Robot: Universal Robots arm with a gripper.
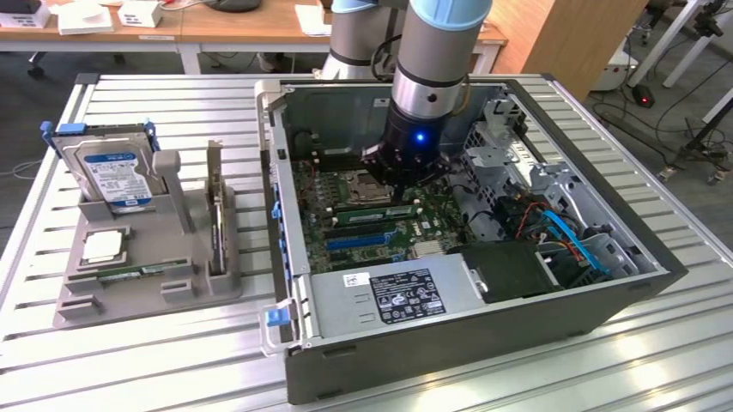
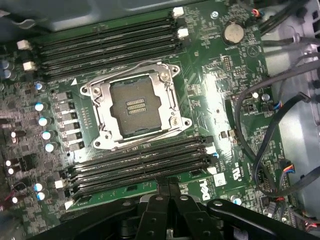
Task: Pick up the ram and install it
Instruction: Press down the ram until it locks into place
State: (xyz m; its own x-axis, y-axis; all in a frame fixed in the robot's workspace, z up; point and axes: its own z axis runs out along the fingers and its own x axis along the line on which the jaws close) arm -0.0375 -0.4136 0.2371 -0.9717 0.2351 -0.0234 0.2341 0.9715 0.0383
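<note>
The claw [image 2: 167,192] is hovering low inside the open computer case [image 1: 458,343], and the ram [image 2: 115,192] is lying right beneath its tips, in the slot nearest them, long axis running along the slots [image 2: 140,160]. The claw is shut, gripping nothing.

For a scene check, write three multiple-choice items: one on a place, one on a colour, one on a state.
1. The gripper is: A on the floor; B inside the computer case; C over a desk.
2. The label on the hard drive is: A red; B blue; C yellow.
3. The CPU socket is: A uncovered; B under a fan; C under a cloth.
B: the arm reaches into the open case. B: blue print shows. A: its metal frame lies bare.
</note>
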